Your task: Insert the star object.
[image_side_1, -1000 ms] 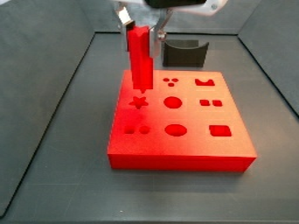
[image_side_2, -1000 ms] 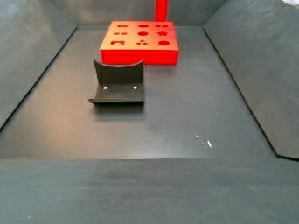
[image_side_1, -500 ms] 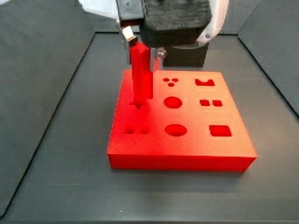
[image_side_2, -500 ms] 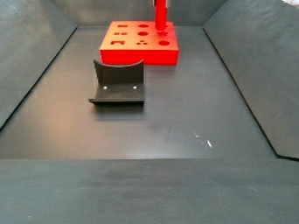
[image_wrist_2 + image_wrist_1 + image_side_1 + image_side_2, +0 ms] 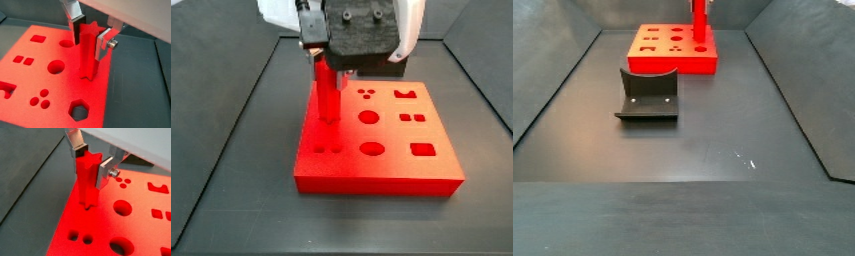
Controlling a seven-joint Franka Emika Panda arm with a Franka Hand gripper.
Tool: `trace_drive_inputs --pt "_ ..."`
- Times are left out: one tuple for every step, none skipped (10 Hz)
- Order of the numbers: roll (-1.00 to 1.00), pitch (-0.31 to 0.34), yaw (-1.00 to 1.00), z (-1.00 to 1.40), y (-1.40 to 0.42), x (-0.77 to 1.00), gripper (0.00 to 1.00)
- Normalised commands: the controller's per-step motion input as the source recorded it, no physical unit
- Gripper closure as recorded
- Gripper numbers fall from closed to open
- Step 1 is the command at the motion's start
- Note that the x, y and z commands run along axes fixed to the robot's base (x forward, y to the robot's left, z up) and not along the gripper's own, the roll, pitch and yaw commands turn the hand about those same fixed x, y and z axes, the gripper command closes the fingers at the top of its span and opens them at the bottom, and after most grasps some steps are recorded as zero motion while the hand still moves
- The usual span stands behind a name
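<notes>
The star object [image 5: 85, 184] is a slim red rod with a star cross-section, held upright. My gripper [image 5: 90, 163] is shut on its upper end, one silver finger [image 5: 105, 171] on each side; both wrist views show this, the gripper [image 5: 89, 36] gripping the rod [image 5: 87, 57]. The rod's lower end sits in the star-shaped hole of the big red block [image 5: 143, 230], near the block's left edge in a side view [image 5: 327, 95]. The gripper [image 5: 334, 55] hangs right above the block [image 5: 392, 165]. In a side view the rod [image 5: 699, 25] stands at the block's [image 5: 673, 63] far right.
The block has several other shaped holes: round [image 5: 369, 117], hexagonal [image 5: 372, 149], square [image 5: 424, 150]. A dark grey curved holder [image 5: 647, 95] stands on the dark floor in front of the block. Grey walls [image 5: 800, 90] enclose the floor on both sides.
The gripper has moved down with the star object. The rod's lower end, which was above the star hole, is now down in it.
</notes>
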Motion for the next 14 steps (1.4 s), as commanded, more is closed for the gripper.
trace_drive_inputs --pt "-0.08 -0.076 0.00 -0.23 0.00 0.00 1.00" --pt "-0.08 -0.080 0.00 -0.22 0.00 0.00 1.00" --pt "-0.05 -0.079 0.00 -0.23 0.00 0.00 1.00" --pt "0.00 -0.051 0.00 -0.23 0.00 0.00 1.00" --pt "0.00 0.000 0.00 -0.08 0.00 0.00 1.00" --pt "-0.01 -0.143 -0.01 -0.65 0.00 0.00 1.00" --pt "-0.06 -0.180 -0.04 -0.83 0.00 0.00 1.00" --pt "-0.11 -0.171 -0.02 -0.78 0.00 0.00 1.00" --pt "-0.10 -0.183 -0.02 -0.76 0.00 0.00 1.00" --pt "0.00 -0.174 -0.05 -0.78 0.00 0.00 1.00" --pt "0.22 -0.124 -0.07 -0.80 -0.09 0.00 1.00" --pt "0.26 -0.117 -0.06 -0.77 -0.11 0.00 1.00" --pt "0.26 -0.131 -0.04 -0.75 -0.11 -0.03 1.00" --pt "0.27 -0.129 -0.03 -0.74 -0.09 -0.05 1.00"
